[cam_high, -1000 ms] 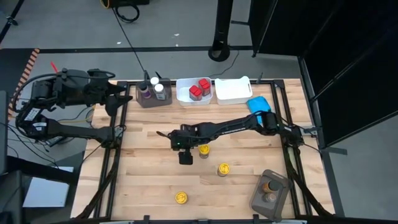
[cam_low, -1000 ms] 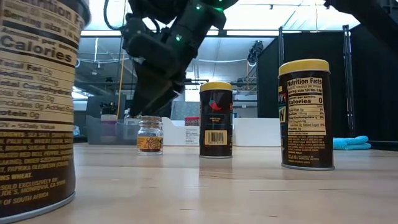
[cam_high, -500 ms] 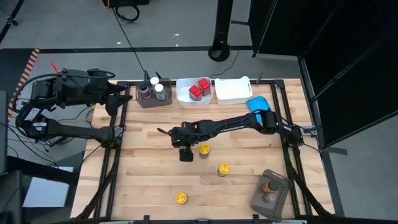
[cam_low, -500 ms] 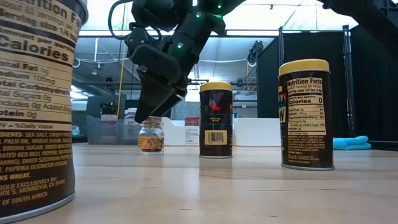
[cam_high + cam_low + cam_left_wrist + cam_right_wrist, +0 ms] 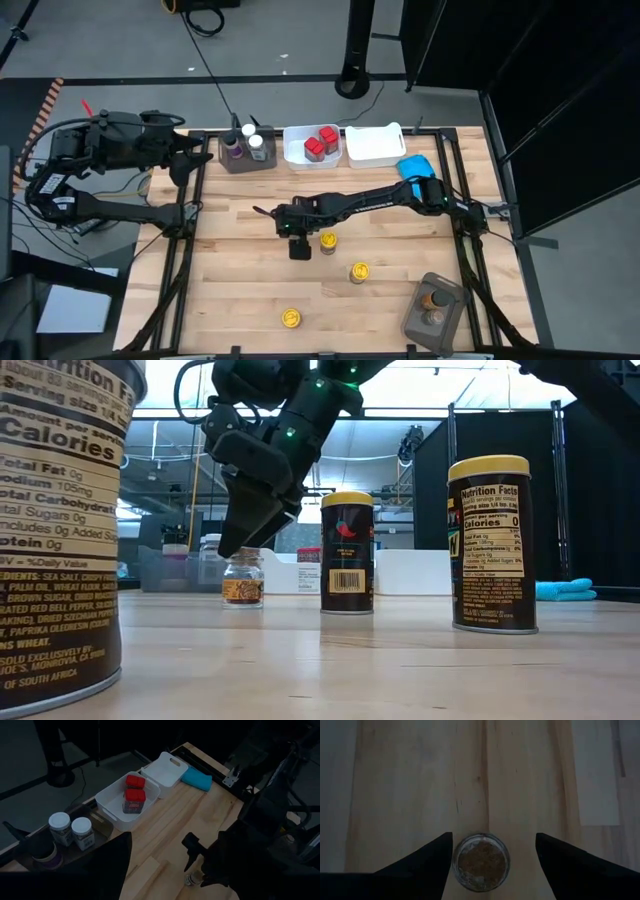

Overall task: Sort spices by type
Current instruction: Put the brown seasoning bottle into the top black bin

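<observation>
A small clear glass jar (image 5: 481,861) of brown spice stands upright on the wood table. My right gripper (image 5: 494,835) hangs open just above it, pointing down, one finger on either side of it; its fingertips (image 5: 238,546) end about level with the jar's top (image 5: 242,552). In the high view the gripper (image 5: 290,228) hides the jar. Three yellow-lidded jars (image 5: 327,241) (image 5: 359,271) (image 5: 291,318) stand on the near half of the table. My left gripper (image 5: 198,158) waits at the far left corner.
Along the far edge are a grey bin with white-capped jars (image 5: 246,148), a white tub with red-capped jars (image 5: 312,145), another white tub (image 5: 375,145) and a blue cloth (image 5: 416,166). A grey bin with jars (image 5: 432,310) sits at the near right.
My right gripper has shifted a little toward the far edge over the glass jar in the first half second, then kept still. The jar has not moved.
</observation>
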`<state>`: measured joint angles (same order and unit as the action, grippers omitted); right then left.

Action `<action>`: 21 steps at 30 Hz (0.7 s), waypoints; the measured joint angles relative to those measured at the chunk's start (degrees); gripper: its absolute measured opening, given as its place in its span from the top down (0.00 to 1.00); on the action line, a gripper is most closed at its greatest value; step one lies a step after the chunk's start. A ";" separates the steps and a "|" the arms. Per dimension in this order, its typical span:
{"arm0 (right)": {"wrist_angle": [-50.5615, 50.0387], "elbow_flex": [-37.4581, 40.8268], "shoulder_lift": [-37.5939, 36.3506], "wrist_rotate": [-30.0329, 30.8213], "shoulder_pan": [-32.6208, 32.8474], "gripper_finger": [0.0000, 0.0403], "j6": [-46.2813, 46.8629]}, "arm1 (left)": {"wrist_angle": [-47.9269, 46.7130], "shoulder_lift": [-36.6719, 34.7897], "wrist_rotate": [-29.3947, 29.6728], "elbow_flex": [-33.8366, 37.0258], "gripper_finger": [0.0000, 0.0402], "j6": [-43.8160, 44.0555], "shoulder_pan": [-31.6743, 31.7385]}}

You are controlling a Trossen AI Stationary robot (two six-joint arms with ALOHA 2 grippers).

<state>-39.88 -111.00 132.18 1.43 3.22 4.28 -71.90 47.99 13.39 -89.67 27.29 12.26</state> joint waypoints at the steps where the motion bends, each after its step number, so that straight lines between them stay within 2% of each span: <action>1: -0.01 0.00 0.00 0.00 0.00 0.28 -0.11 | 0.00 0.00 0.00 0.00 0.25 0.00 0.02; 21: 0.66 0.00 0.70 -0.52 0.06 0.29 -0.99 | 0.04 -0.02 0.00 0.00 0.25 0.02 0.02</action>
<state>-39.22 -111.00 132.88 0.91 3.28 3.29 -71.86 47.97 13.39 -89.67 27.31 12.27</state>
